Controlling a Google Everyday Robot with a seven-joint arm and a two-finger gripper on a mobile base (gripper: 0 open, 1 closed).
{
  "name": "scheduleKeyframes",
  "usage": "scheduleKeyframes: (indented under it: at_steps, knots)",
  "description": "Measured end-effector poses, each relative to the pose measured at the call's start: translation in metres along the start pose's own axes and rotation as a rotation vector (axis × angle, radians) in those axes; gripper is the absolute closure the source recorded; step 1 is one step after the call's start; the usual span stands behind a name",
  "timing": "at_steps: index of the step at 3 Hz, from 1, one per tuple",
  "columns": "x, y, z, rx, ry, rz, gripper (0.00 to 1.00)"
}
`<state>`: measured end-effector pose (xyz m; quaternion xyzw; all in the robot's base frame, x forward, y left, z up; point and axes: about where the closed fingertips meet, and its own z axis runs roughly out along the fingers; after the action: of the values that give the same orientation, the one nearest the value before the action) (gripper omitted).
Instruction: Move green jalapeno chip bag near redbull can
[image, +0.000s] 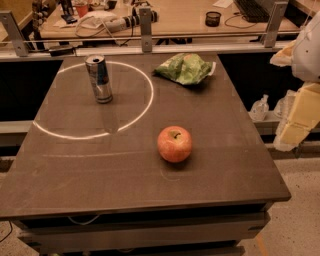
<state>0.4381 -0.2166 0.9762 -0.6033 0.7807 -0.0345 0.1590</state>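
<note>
The apple (174, 144) is sitting aside, but your gripper (300, 117), far right, open or not I cannot tell, is well clear of the can (98, 78) and the bag (185, 68).

My feed is dim and warm, lit from above: a bright ring-shaped gleam (150, 95) curves across the dark table (75, 190) around the redbull can (99, 79) (its top rim shines). Soft shadows hug the apple (174, 144) and green jalapeno chip bag (184, 68). The gripper (299, 120), at the right edge beyond the table, glows pale yellow.

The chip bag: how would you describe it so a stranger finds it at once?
On the table, look toward the far right corner. The chip bag lies there, crinkled and green, unlike the upright can and round apple. The gripper hangs beyond the table's right edge.
</note>
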Motion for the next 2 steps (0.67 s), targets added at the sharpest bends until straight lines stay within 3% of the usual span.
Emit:
scheduleKeyframes:
  at_steps: [1,2]
  knots:
    - [0.000,0.000,0.000,0.000,0.000,0.000,0.00]
    - [0.010,-0.010,-0.002,0.045,-0.017,0.073,0.00]
